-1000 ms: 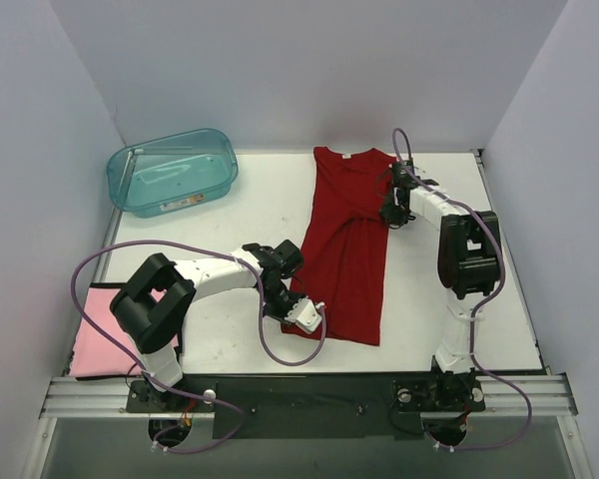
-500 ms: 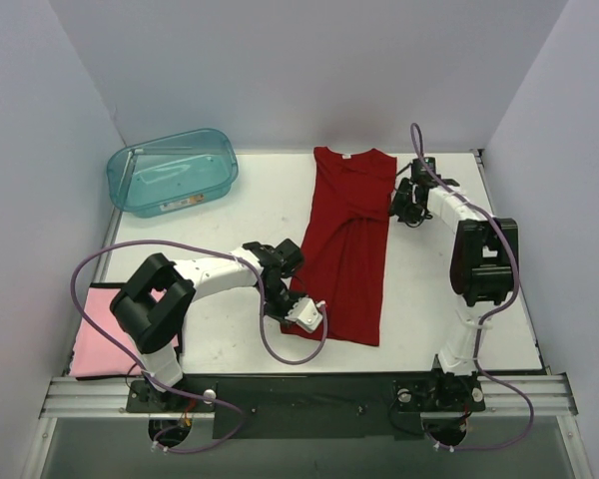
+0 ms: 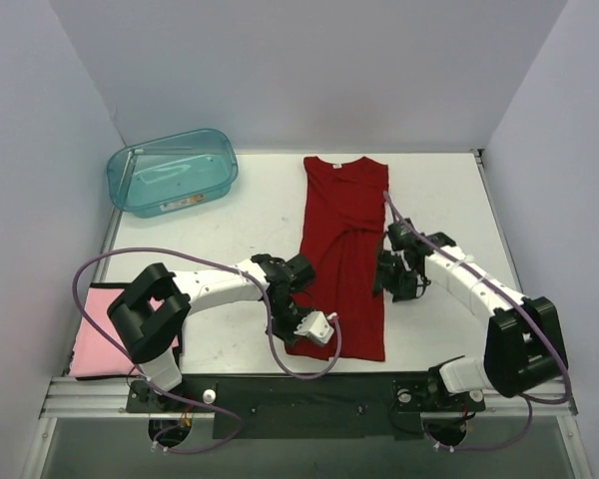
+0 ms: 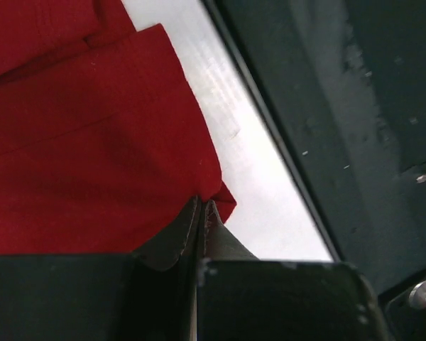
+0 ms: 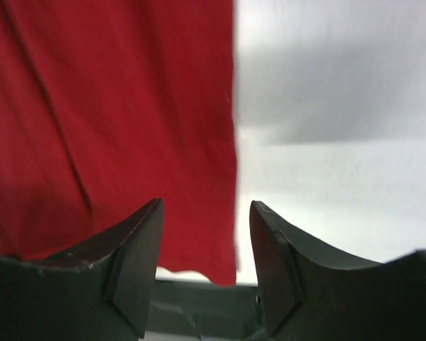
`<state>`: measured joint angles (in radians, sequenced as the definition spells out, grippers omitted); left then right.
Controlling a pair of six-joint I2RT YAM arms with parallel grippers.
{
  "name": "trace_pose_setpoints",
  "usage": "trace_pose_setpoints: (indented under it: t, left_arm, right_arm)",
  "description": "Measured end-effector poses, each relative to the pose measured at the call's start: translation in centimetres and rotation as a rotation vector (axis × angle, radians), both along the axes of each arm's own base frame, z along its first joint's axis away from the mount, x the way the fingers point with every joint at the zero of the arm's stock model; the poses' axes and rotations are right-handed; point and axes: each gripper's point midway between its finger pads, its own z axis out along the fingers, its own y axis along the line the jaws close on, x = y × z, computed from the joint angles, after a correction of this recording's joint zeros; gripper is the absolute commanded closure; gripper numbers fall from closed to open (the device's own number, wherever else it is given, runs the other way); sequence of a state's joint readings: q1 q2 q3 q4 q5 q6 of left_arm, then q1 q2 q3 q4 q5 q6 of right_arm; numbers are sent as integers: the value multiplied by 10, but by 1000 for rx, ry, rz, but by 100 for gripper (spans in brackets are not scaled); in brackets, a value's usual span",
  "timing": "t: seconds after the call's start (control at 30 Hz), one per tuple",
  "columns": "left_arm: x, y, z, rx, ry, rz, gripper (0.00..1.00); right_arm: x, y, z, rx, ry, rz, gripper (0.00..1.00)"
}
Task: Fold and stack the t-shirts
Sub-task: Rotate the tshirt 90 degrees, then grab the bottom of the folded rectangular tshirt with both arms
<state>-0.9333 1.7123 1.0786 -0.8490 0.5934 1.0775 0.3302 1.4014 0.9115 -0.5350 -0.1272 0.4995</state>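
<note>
The dark red t-shirt (image 3: 344,249) lies lengthwise in mid-table, folded narrow, with its white neck label (image 3: 339,163) at the far end. My left gripper (image 3: 301,339) is shut on the shirt's near left hem corner; the left wrist view shows the closed jaws (image 4: 201,207) pinching the red cloth (image 4: 92,142). My right gripper (image 3: 387,284) is open over the shirt's right edge. In the right wrist view (image 5: 206,213) that edge of the red shirt (image 5: 128,106) runs between the spread fingers. The pale pink t-shirt (image 3: 92,329) lies folded at the table's near left edge.
A translucent teal tub (image 3: 172,170) stands at the far left. The black front rail (image 3: 309,394) runs just beyond the shirt's near hem. Purple cables loop from both arms. White walls enclose the table on three sides.
My right arm swung from the shirt's far right shoulder down to its near right edge. My left gripper pulled the hem nearer, and the shirt now lies straighter and shifted left.
</note>
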Motion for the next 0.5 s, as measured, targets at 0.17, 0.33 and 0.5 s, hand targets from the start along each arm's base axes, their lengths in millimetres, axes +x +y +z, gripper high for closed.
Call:
trace_pose_setpoints:
  t: [0.17,0.33,0.5]
  left_arm:
    - [-20,-2,3,2,76,25,64]
    - [-27,3,0,20,116,58,30]
    - [-31,14,4,5,82,15,10]
  right_arm:
    - [-82,-6,-35,-20,190,-12,48]
    - [-125,0,-47,-13,294,-5,56]
    - [-146,5,-51,35,340,-35,56]
